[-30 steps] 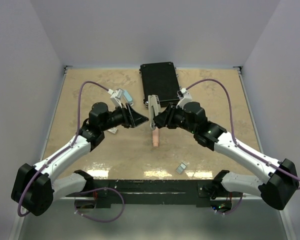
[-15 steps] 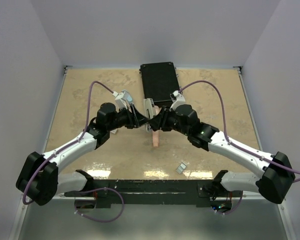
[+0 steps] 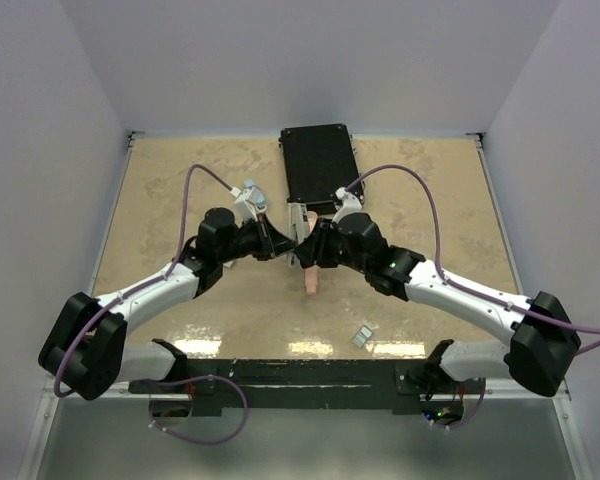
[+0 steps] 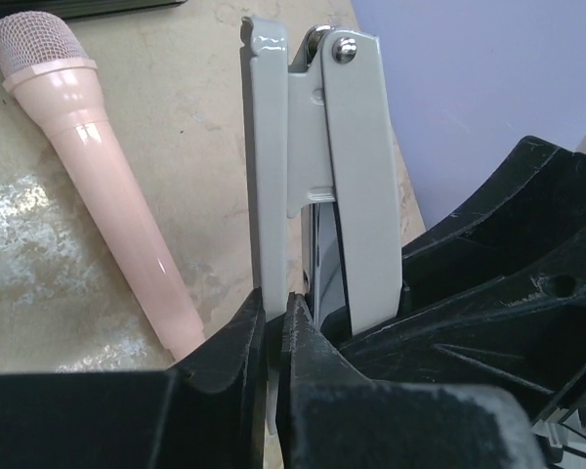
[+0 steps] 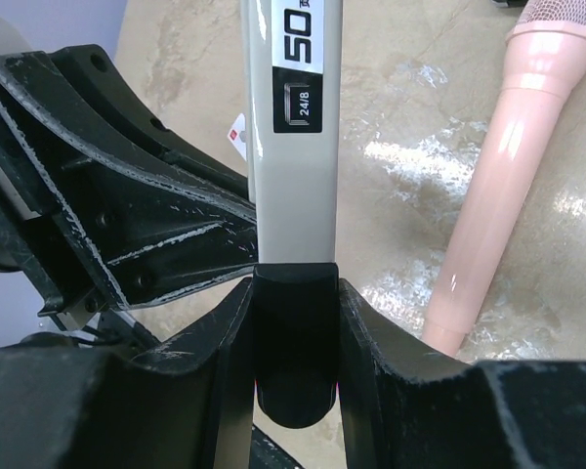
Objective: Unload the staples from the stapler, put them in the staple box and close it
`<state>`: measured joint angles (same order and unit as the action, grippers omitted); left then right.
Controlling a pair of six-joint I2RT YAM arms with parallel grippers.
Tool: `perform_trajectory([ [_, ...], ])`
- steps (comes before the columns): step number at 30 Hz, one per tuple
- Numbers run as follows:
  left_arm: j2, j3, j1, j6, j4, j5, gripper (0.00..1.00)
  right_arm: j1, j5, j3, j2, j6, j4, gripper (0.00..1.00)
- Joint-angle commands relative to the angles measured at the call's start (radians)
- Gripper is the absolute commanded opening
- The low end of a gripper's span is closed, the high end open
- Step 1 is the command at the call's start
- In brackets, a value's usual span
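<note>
The stapler [image 3: 300, 216] hangs above the table's middle, held between both grippers. In the left wrist view the stapler [image 4: 356, 166] is pale, swung open at its hinge, with a shiny rail inside. My left gripper [image 4: 274, 322] is shut on its thin outer leaf. My right gripper [image 5: 293, 293] is shut on the stapler [image 5: 298, 176] at its black end, below a "50 24/8" label. Small grey staples [image 3: 362, 336] lie on the table near the front edge. Any staples inside the stapler are hidden. The left gripper [image 3: 287, 243] and the right gripper [image 3: 307, 246] almost touch.
A pink microphone lies on the table right under the grippers; the microphone [image 4: 107, 186] points toward a black box [image 3: 318, 165] at the back. A small white card [image 5: 238, 132] lies beyond the left arm.
The left arm moved right up to the stapler and its jaws closed on the thin leaf. The right arm carried the stapler slightly left and down.
</note>
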<state>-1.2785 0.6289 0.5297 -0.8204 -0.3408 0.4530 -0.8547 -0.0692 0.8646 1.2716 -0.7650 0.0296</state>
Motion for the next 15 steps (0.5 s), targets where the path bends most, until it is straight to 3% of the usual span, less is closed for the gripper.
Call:
perform_trajectory([
  [1,0.019,-0.014,0.015,-0.009,-0.086,0.081,0.0,-0.014,-0.017,0.05,-0.034,0.035,-0.085,0.32],
  [3,0.05,-0.031,0.015,-0.036,-0.086,0.049,0.0,-0.012,-0.015,-0.008,-0.081,0.041,-0.112,0.5],
  [5,0.076,-0.049,0.015,-0.074,-0.092,0.021,0.0,-0.014,-0.006,-0.05,-0.129,0.047,-0.144,0.56],
  [15,0.154,-0.087,0.015,-0.175,-0.119,-0.117,0.0,-0.021,-0.023,-0.156,-0.187,0.067,-0.223,0.6],
])
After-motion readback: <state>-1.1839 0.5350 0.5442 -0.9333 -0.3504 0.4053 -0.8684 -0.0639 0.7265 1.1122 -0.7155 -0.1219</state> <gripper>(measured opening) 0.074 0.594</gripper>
